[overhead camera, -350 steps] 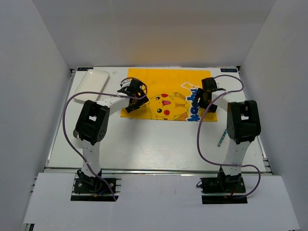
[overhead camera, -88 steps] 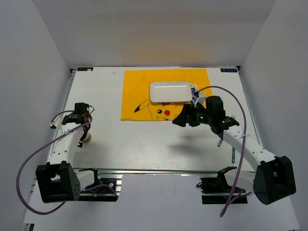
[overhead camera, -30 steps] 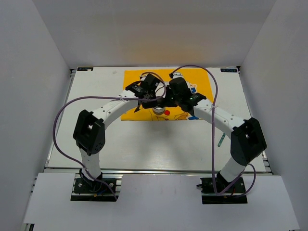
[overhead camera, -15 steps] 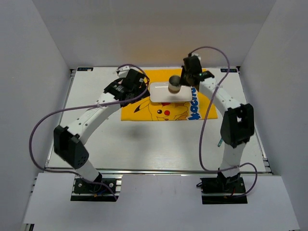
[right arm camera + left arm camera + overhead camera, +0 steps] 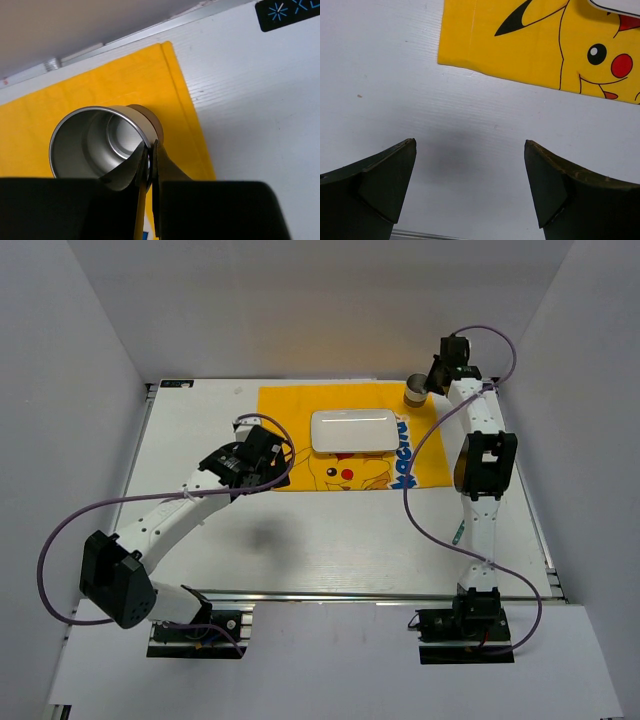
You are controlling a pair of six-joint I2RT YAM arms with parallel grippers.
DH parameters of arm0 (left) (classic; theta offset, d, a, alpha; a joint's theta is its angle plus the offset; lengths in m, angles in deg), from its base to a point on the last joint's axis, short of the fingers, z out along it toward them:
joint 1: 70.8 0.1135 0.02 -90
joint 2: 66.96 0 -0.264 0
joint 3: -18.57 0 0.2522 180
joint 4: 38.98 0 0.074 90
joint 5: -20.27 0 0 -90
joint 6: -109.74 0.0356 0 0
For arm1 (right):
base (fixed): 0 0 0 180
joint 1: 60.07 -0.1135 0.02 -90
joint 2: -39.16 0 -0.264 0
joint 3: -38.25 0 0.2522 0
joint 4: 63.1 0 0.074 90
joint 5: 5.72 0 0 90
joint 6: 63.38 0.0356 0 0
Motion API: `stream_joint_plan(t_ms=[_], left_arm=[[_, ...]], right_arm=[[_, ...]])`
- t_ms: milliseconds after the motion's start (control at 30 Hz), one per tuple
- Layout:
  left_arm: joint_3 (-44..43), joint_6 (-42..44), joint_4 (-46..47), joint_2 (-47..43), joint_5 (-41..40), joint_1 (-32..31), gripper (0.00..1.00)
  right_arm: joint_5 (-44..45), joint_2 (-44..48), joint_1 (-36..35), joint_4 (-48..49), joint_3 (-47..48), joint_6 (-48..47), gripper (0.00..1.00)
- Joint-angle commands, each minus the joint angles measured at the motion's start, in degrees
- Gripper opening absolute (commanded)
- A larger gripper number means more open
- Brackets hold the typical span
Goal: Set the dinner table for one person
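As the right gripper (image 5: 150, 151) pinched the light, stiff, probably slippery cup (image 5: 92, 137) by its rim far right, the left gripper (image 5: 470, 146) stood spread.

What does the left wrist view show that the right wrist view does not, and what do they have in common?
Only left wrist: the cartoon face, a sliver of the white dish, and the left jaws open, holding nothing. Only right wrist: the metal cup, its rim pinched by the right jaws, and a dark sticker. Both: the yellow cloth and the white dinner table.
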Motion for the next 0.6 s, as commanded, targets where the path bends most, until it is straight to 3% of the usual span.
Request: stream_joint_plan(t_ms=[0,467,500,533,567], left_arm=[[0.27,2.00,2.35,-0.17,0.43,-0.11,0.98],[1.50,1.47,2.88,0.97,1.48,-0.11,0.98],[1.50,1.47,2.79,0.98,1.57,-0.11,0.98],[1.41,1.56,2.71,0.98,1.57,-0.11,0.98],[1.33,1.47,2.44,1.06,1.57,-0.11,0.98]], right_arm=[[-4.06,-2.18,1.02,3.68,4.28,-0.90,0.00],[-6.97,-5.44,1.81,7.20,4.55,1.56,0.03],[-6.27,-5.27,1.81,7.02,4.55,1.39,0.13],[-6.53,-5.09,1.81,6.76,4.46,1.39,0.40],[-6.79,-4.92,1.90,6.67,4.38,1.39,0.55]])
